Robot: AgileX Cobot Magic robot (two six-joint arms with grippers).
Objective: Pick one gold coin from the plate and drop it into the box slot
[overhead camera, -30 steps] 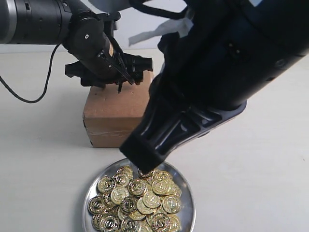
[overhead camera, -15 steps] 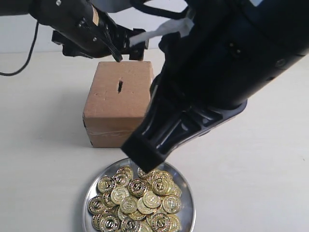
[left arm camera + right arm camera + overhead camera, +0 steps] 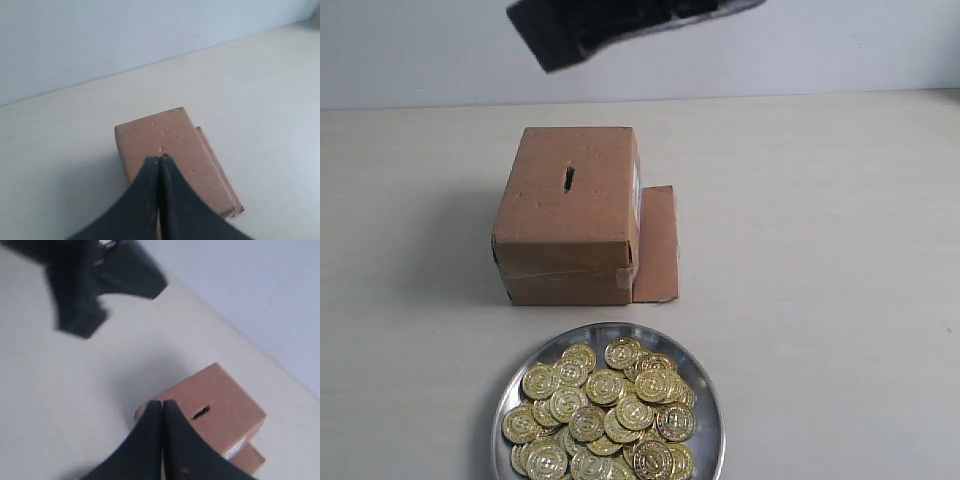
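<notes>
In the outside view we see the box (image 3: 565, 215) standing on the table (image 3: 840, 250), the slot (image 3: 568, 179) in its top face, long axis running from the far wall (image 3: 820, 45) toward the plate (image 3: 665, 342), which sits just in front of the box, heaped with gold coins (image 3: 605, 420). In the left wrist view we find the left gripper (image 3: 160, 159) hanging above the box top, fingers pressed together with nothing between them. In the right wrist view the right gripper (image 3: 162, 402) is likewise pressed together and empty, above the box, the slot showing just beside its tips.
</notes>
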